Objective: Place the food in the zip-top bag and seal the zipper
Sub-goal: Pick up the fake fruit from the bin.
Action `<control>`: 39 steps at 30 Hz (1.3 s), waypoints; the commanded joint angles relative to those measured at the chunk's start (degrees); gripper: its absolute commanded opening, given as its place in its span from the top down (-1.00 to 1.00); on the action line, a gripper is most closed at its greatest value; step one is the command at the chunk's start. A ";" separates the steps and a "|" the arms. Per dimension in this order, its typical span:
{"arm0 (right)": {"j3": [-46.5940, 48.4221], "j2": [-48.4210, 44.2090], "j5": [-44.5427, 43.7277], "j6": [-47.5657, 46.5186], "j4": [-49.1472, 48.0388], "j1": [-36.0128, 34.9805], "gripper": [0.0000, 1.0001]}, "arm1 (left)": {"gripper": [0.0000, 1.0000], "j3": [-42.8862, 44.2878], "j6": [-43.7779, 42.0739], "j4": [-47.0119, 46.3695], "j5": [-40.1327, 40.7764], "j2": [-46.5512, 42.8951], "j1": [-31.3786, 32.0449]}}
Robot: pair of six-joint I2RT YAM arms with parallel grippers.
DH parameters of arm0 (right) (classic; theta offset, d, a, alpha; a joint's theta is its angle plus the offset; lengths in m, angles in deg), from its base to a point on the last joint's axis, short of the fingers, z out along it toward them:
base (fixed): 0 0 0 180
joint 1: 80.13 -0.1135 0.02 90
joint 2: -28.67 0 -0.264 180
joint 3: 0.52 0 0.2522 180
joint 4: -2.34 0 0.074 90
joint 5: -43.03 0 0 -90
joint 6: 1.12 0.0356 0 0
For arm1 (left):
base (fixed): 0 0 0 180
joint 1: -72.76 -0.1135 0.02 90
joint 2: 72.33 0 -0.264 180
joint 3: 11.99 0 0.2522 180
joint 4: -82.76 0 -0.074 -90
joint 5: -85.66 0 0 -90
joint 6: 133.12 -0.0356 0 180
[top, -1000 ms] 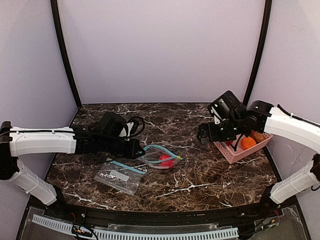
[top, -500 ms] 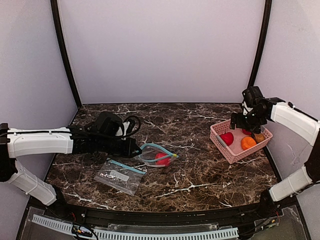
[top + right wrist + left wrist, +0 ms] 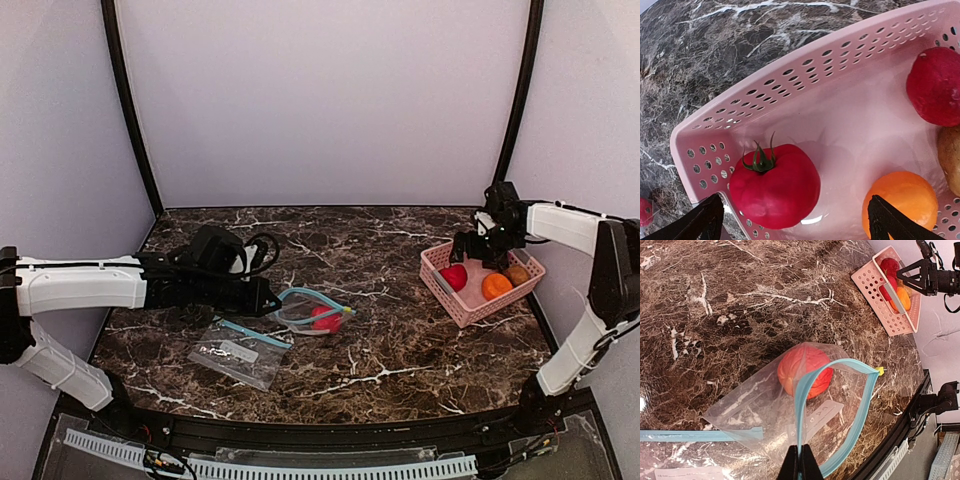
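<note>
The clear zip-top bag (image 3: 303, 309) lies open at the table's middle with one red food piece (image 3: 327, 319) inside; both show in the left wrist view (image 3: 755, 405) (image 3: 805, 371). My left gripper (image 3: 268, 297) (image 3: 800, 462) is shut on the bag's teal zipper (image 3: 863, 402) and holds the mouth open. My right gripper (image 3: 470, 245) (image 3: 792, 212) is open just above a red tomato (image 3: 775, 185) in the pink basket (image 3: 805, 75). An orange piece (image 3: 902, 200), a dark red piece (image 3: 935, 92) and a brown piece (image 3: 951, 160) lie beside it.
A second clear bag (image 3: 238, 352) with a white label lies flat in front of my left arm. The pink basket (image 3: 440, 262) stands at the table's right edge. Purple walls enclose the back and sides.
My right arm has swung right from beside the basket's near-left corner to over the basket and come down near the tomato. My left gripper still holds the zipper.
</note>
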 commanded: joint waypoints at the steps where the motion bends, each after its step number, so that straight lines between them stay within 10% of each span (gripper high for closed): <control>1: 0.40 2.30 5.51 -2.50 -3.31 -0.43 -0.97 | 0.99 -0.64 -0.11 -0.72 -0.55 -0.45 -0.36; 39: -1.10 0.91 1.24 0.40 -2.95 -2.36 -0.46 | 0.99 -0.66 0.30 1.13 0.49 -2.57 -0.64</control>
